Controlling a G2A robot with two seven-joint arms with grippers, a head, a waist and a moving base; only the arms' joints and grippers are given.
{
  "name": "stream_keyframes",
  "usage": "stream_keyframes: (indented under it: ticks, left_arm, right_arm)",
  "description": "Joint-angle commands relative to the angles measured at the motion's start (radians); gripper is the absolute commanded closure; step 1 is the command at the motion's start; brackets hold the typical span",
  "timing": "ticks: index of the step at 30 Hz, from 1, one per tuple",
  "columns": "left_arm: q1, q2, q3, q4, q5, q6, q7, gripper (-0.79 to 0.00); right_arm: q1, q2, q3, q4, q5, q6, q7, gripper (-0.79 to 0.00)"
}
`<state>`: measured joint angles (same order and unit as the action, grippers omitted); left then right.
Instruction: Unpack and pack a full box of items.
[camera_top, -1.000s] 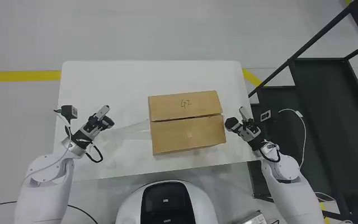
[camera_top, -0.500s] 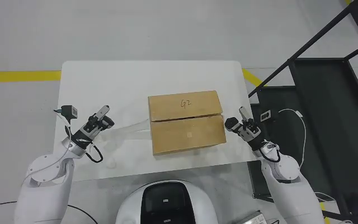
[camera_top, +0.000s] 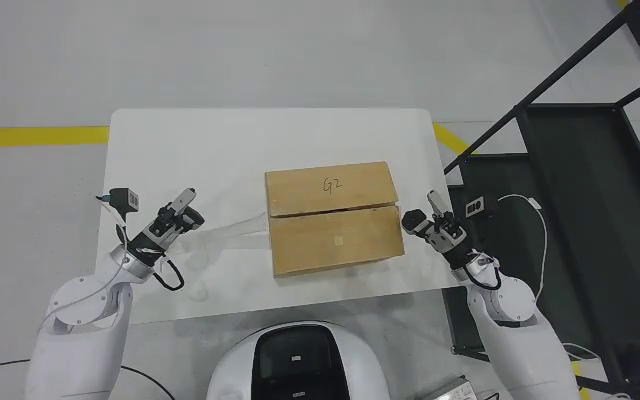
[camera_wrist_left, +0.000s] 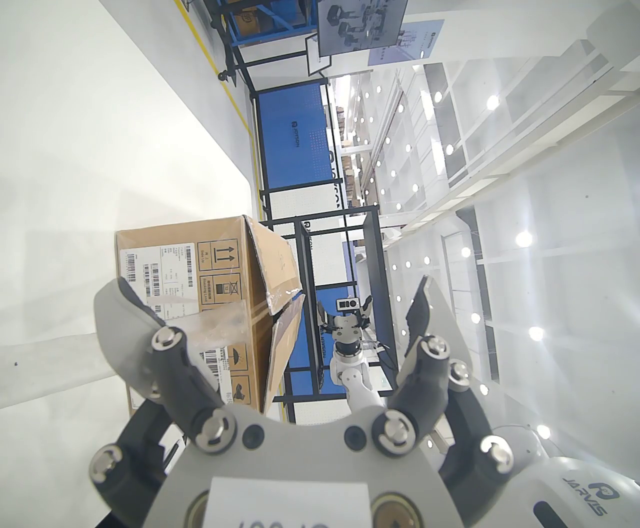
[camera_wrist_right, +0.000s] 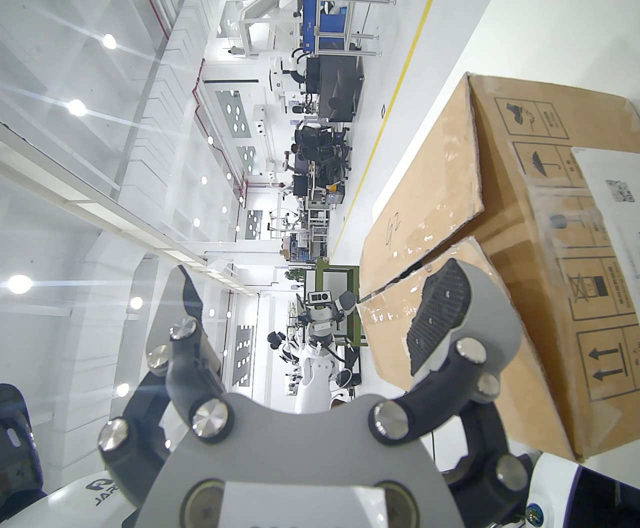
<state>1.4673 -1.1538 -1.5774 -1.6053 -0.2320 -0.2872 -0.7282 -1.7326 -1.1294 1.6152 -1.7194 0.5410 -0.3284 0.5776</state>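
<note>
One rectangular brown cardboard box (camera_top: 333, 218) sits shut on a smooth white table (camera_top: 180, 150).

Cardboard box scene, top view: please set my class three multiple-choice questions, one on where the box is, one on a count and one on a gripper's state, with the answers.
1. Where is the box?
A on the floor
B on the table, between the left gripper and the right gripper
C on a shelf

2. How many top flaps close it?
A two
B three
C four

3. What state is the left gripper in?
A shut on the box
B shut on a cable
C open, holding nothing

Answers:
1 B: the box stands on the white table with one gripper at each side.
2 A: the top view shows two flaps meeting along the middle.
3 C: its wrist view shows the fingers spread with nothing between them.
</note>
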Motion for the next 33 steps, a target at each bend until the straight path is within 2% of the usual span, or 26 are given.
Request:
stream_keyframes:
  ticks: [1, 7, 11, 17, 22, 33]
  left_arm:
    - [0.000, 0.000, 0.000, 0.000, 0.000, 0.000, 0.000, -0.785]
    - [0.000, 0.000, 0.000, 0.000, 0.000, 0.000, 0.000, -0.785]
    - [0.000, 0.000, 0.000, 0.000, 0.000, 0.000, 0.000, -0.785]
    - [0.000, 0.000, 0.000, 0.000, 0.000, 0.000, 0.000, -0.785]
    - [0.000, 0.000, 0.000, 0.000, 0.000, 0.000, 0.000, -0.785]
    - [0.000, 0.000, 0.000, 0.000, 0.000, 0.000, 0.000, -0.785]
  right_arm:
    - [0.031, 0.005, 0.012, 0.023, -0.028, 0.032, 0.047, -0.785]
    - [0.125, 0.020, 0.046, 0.136, -0.077, 0.012, 0.209, -0.785]
    - [0.186, 0.041, 0.082, 0.200, -0.106, -0.002, 0.435, -0.785]
    - [0.260, 0.066, 0.103, 0.283, -0.156, -0.047, 0.699, -0.785]
    - [0.305, 0.074, 0.097, 0.329, -0.188, -0.071, 0.709, -0.785]
    - [0.305, 0.074, 0.097, 0.329, -0.188, -0.071, 0.709, -0.785]
